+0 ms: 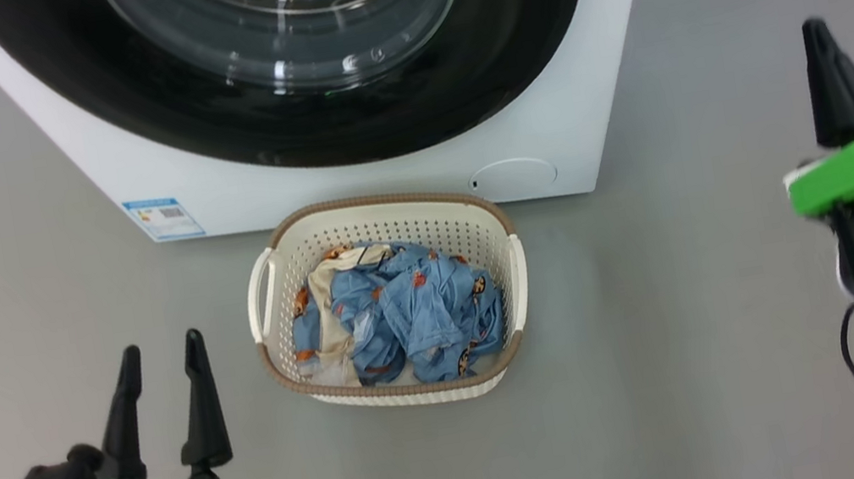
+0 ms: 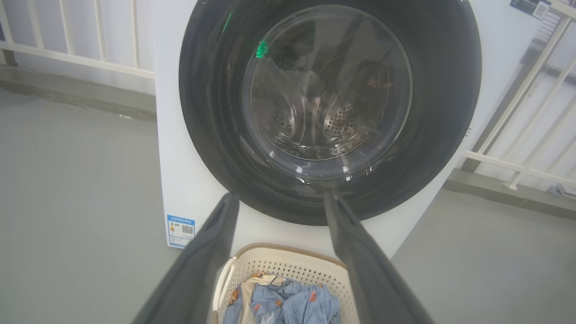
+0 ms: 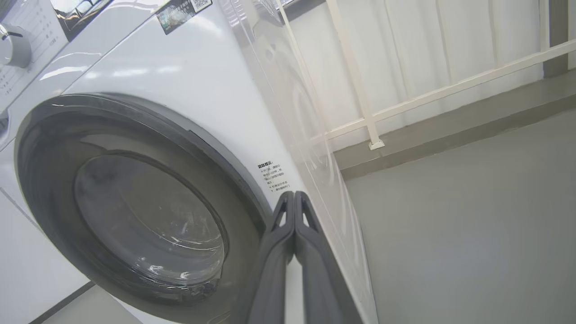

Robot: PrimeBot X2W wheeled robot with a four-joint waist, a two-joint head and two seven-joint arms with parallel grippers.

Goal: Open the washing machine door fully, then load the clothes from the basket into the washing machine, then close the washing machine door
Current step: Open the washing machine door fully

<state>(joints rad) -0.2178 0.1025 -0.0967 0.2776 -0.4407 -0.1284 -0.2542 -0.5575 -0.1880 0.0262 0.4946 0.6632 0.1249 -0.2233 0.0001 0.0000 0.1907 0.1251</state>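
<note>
The white washing machine (image 1: 383, 178) stands ahead with its round black door (image 1: 289, 124) shut against the front; the glass window (image 2: 326, 90) shows the steel drum behind it. On the floor before it sits the cream basket (image 1: 375, 207) holding the light-blue clothes (image 1: 404, 312). My left gripper (image 1: 158, 351) hovers open, low at the left of the basket, with nothing between its fingers. My right gripper (image 1: 816, 32) is raised at the right, fingers pressed together on nothing. In the right wrist view the right gripper (image 3: 294, 194) points at the machine's right front edge beside the door (image 3: 135, 202).
Grey floor (image 1: 705, 315) spreads on both sides of the basket. A white railing (image 2: 67, 58) runs behind the machine on the left and another railing (image 3: 405, 108) on the right. A blue label (image 1: 163, 218) marks the machine's lower left front.
</note>
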